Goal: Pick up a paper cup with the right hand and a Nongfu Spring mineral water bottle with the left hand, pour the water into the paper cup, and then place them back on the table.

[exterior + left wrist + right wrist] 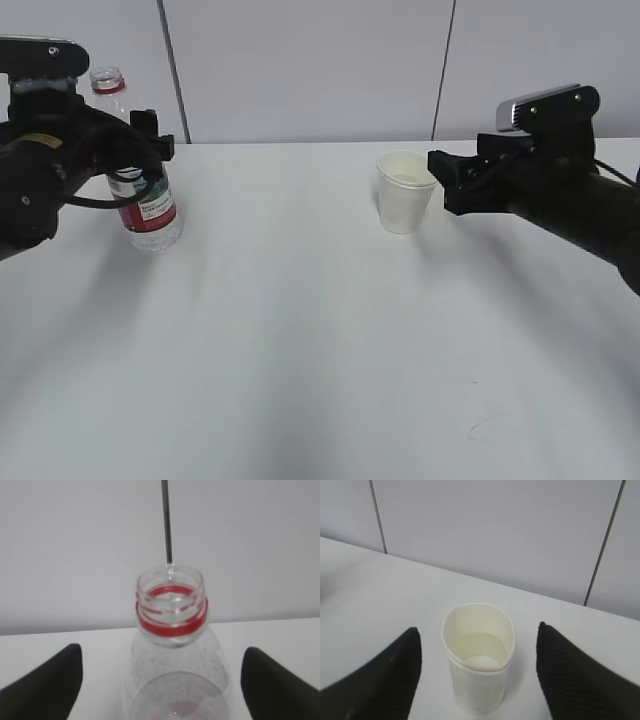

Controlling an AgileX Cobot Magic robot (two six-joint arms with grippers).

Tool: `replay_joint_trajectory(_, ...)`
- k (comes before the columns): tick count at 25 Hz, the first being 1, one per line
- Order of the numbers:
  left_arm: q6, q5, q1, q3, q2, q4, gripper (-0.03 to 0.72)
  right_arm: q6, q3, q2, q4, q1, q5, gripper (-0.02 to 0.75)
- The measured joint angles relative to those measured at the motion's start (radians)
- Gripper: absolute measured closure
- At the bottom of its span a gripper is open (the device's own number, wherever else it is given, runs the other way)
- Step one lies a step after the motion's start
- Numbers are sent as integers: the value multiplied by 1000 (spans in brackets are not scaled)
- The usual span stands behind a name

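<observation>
At the left of the exterior frame, the Nongfu Spring mineral water bottle [140, 190] is standing upright on the table [300, 330], sitting between the spread fingers of the left hand [160, 680]. Right of centre, the paper cup [405, 192] is standing just beyond the right hand's [477, 675] parted fingers, ungripped.

Paper cup [478, 659] upright on table [380, 590], just beyond spread right pincer [479, 672] fingers, untouched.

Clear plastic capless bottle with red neck ring [140, 165] | red-and-white label carries print too small and blurred to read, no brand name legible | small off-white paper cup [404, 191] | plain, no readable text
</observation>
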Motion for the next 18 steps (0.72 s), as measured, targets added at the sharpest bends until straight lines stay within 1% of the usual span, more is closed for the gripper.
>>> replay_joint_trajectory(8,18,46,0,1,-85,-4,99,0,0,-143,-2,0,112,203)
replay_joint_trajectory(13,23,74,0,1,-139,-4,99,0,-61,-210,-2,0,268,203)
replay_joint_trajectory(16,27,84,0,1,-169,-6,101,0,-126,-236,-2,0,377,203)
replay_joint_trajectory(18,38,122,5,-16,-182,-10,102,0,-178,-244,-2,0,444,202)
